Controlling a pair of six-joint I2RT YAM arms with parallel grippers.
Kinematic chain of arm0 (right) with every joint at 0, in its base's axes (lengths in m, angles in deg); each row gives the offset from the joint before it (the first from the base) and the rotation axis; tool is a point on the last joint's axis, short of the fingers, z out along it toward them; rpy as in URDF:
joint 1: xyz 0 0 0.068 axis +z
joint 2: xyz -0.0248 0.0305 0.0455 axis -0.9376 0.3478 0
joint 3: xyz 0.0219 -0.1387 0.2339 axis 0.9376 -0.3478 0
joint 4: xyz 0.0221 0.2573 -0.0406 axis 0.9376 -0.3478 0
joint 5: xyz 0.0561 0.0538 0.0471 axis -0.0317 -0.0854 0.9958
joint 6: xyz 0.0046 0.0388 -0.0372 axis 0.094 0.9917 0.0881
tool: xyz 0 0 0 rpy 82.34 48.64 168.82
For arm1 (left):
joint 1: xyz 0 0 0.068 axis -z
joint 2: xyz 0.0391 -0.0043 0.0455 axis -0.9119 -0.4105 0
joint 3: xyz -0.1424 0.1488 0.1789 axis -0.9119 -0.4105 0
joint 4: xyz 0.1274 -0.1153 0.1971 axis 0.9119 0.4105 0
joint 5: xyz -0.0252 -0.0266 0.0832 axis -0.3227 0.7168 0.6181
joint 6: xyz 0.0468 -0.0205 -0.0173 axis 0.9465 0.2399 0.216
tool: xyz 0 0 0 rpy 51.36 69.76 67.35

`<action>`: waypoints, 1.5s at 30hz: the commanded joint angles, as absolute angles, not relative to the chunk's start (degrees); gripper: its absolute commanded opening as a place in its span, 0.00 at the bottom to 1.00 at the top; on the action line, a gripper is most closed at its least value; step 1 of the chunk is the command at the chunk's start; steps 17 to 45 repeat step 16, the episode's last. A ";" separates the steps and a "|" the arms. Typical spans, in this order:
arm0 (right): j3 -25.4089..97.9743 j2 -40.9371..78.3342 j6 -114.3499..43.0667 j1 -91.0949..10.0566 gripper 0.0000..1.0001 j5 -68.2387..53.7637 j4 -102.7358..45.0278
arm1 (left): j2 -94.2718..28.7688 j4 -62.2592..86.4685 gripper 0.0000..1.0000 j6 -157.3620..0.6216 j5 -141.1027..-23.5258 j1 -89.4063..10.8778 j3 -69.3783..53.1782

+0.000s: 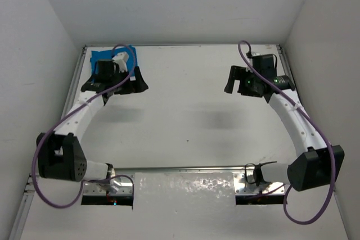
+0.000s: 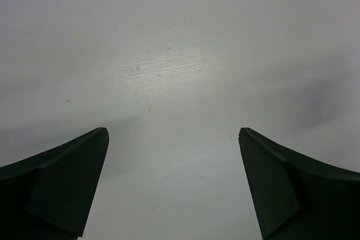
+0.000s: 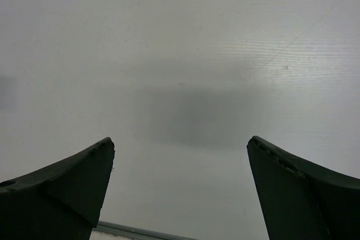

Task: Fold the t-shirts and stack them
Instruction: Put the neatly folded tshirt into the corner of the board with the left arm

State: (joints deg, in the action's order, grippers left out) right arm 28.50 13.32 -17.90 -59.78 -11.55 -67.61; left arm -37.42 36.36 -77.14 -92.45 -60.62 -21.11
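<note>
Nearest: two arm bases (image 1: 104,171) at near edge. Left fingers (image 1: 115,85) spread wide, gripping nothing, just near of one blue t-shirt (image 1: 101,55) at far left corner of bench (image 1: 185,116). Right fingers (image 1: 236,80) equally wide, holding nothing, far right.

No text, label, brand, number or sign legible in any view.
</note>
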 commanded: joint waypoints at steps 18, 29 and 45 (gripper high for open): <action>23.93 4.41 -17.32 -59.98 0.99 -9.87 -64.38 | -25.46 33.37 1.00 -79.36 -101.74 -59.08 -24.81; 23.93 4.41 -17.32 -59.98 0.99 -9.87 -64.38 | -25.46 33.37 1.00 -79.36 -101.74 -59.08 -24.81; 23.93 4.41 -17.32 -59.98 0.99 -9.87 -64.38 | -25.46 33.37 1.00 -79.36 -101.74 -59.08 -24.81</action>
